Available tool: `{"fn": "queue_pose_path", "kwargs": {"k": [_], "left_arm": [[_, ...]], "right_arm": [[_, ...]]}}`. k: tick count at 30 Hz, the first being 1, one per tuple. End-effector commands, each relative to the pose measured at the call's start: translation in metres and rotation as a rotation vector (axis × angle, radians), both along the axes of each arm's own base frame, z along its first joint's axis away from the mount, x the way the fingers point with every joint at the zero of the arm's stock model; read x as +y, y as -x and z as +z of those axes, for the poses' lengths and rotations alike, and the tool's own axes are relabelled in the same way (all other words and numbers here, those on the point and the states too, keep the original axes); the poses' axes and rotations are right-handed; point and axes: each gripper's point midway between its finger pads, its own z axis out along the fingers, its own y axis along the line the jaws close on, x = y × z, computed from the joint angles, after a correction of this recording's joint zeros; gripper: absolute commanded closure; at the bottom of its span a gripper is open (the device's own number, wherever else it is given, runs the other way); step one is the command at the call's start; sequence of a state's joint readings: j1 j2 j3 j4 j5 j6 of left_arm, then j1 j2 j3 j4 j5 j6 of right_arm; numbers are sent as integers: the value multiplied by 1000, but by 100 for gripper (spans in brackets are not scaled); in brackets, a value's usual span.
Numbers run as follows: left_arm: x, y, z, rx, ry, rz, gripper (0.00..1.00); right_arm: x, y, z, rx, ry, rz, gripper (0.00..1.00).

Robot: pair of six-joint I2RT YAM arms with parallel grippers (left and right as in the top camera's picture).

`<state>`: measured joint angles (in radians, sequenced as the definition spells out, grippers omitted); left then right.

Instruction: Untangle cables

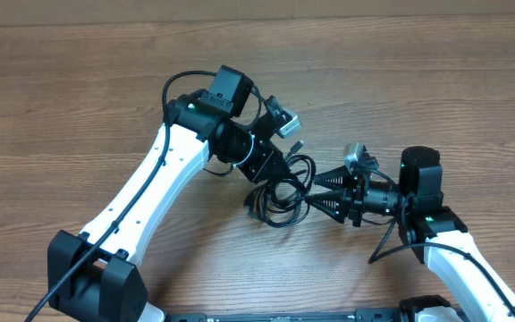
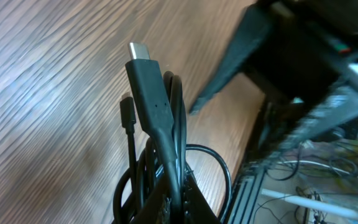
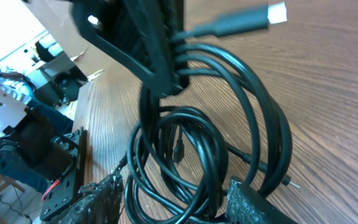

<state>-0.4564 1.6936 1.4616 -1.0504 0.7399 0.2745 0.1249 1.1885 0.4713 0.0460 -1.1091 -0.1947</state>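
One table [image 1: 79, 89]. Two arms, the left arm [image 1: 150, 183] and the right arm [image 1: 459, 255], with one tool apiece: left tool [image 1: 278, 174], right tool [image 1: 326, 194]. One tangled coil of cables [image 1: 280, 204] – its strands cannot be counted apart. The left wrist view shows two plug ends – a large plug [image 2: 145, 74] and a small plug [image 2: 127, 112].

Left claw [image 1: 277, 172] clamped tight, right claw [image 1: 315, 193] jaws parted
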Motion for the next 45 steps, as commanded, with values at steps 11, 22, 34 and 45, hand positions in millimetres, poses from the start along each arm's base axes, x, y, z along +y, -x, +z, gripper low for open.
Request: {"fn": "queue_pose_path", "kwargs": {"k": [11, 22, 34, 45], "left_arm": [[-16, 10, 29, -14, 151, -76, 96], [-43, 36, 34, -9, 188, -171, 96], [-47, 30, 33, -48, 180, -165, 96], [-2, -38, -9, -123, -213, 288, 96]], "right_arm": [[8, -6, -3, -75, 64, -12, 40], [23, -12, -16, -163, 190, -54, 35], [23, -12, -17, -159, 192, -54, 96], [29, 3, -13, -128, 140, 26, 96]]}}
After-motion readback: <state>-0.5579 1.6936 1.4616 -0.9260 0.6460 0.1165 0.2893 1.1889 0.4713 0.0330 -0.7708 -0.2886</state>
